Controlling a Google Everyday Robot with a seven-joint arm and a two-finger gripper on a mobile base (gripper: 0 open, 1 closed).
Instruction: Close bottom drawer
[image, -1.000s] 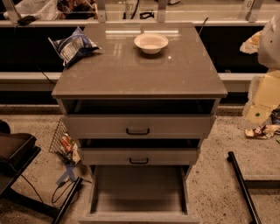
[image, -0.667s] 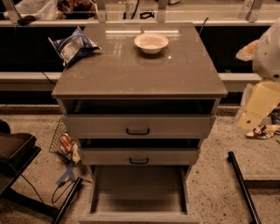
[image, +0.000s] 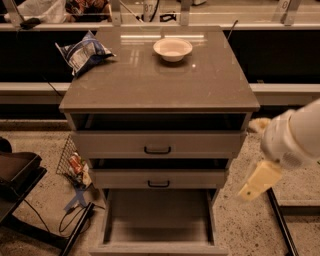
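Approach, seemingly: hanging the end effector (image: 257, 181) right of the table (image: 200, 85), grip fully open, well apart from the bottom drawer (image: 159, 220) gaping out below; next probably needing lowering to its front and pushing inward.

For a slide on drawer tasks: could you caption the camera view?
Bottom drawer pulled out of the three-drawer cabinet, gripper hanging to its right, level with the middle drawer.

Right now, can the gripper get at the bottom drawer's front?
Probably yes. The gripper hangs right of the cabinet, and nothing stands between it and the pulled-out bottom drawer. The drawer front lies at the picture's lower edge, handle unseen.
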